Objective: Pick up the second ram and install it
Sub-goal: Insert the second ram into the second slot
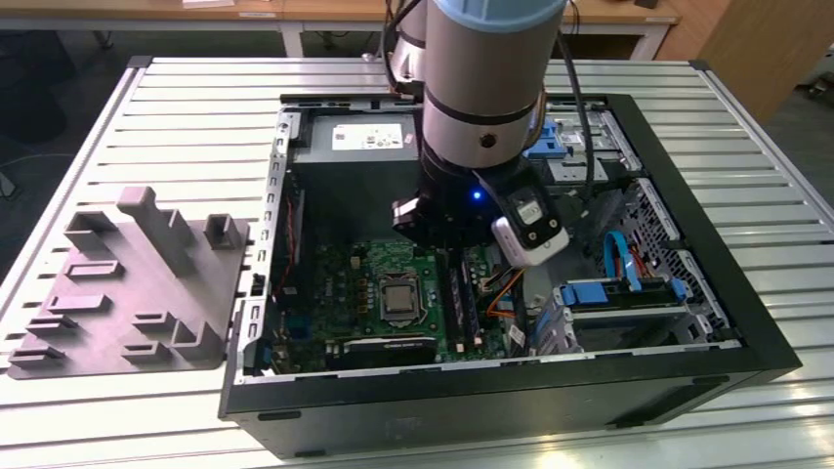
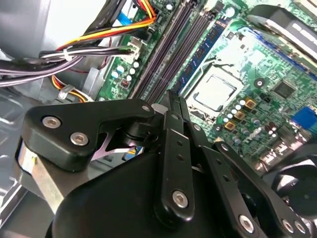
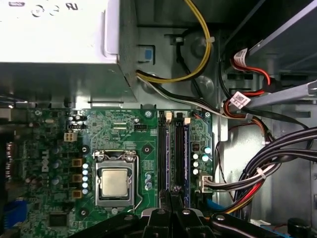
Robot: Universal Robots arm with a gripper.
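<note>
Edgewise beside the processor [image 2: 213,91], slim dark-blue ram [image 2: 204,52] with darker chips; jaws closed together nearby.

I read this as a robotics lab or workshop. A slatted aluminium table [image 1: 195,107] carries an opened desktop tower case [image 1: 521,401]. A grey fixture block [image 1: 131,283] sits at the exterior view's left, with wooden workbenches [image 1: 326,15] along its top edge.

Not much legible here tbh. The power supply [image 1: 312,147] has a white label [image 1: 371,137] with rows of print, way too small to make out in the exterior view. In the first wrist view the motherboard [image 3: 124,129] has a white silkscreen logo [image 3: 43,161] near the CPU socket [image 3: 115,181]. A white cable tag [image 3: 238,99] carries tiny print I can't read.
</note>
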